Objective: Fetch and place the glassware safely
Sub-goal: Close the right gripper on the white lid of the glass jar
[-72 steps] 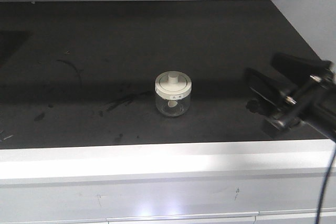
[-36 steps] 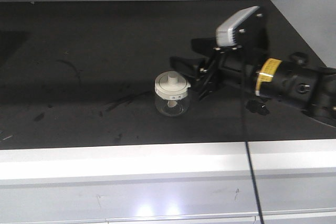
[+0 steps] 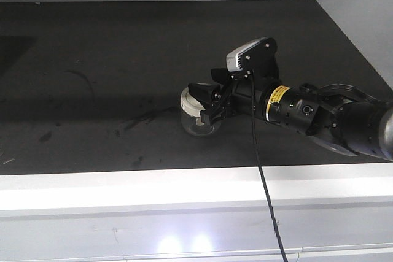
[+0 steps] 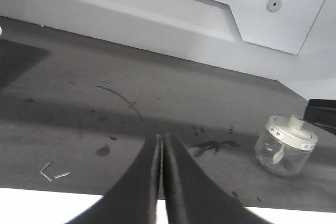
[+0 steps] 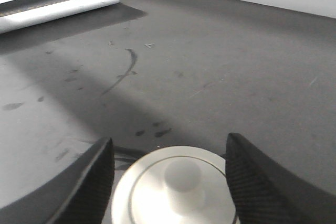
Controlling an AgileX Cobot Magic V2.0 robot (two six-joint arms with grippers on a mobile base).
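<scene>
right pincer (image 3: 204, 102) advanced, now straddling jar (image 3: 196, 126)

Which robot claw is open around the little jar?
The right claw: it is spread open either side of the jar. The left claw is shut, away from it.

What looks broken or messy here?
Nothing is broken. The jar stands upright with its lid on. Only dark smudges mark the counter left of it, plus tiny pale scraps.
</scene>
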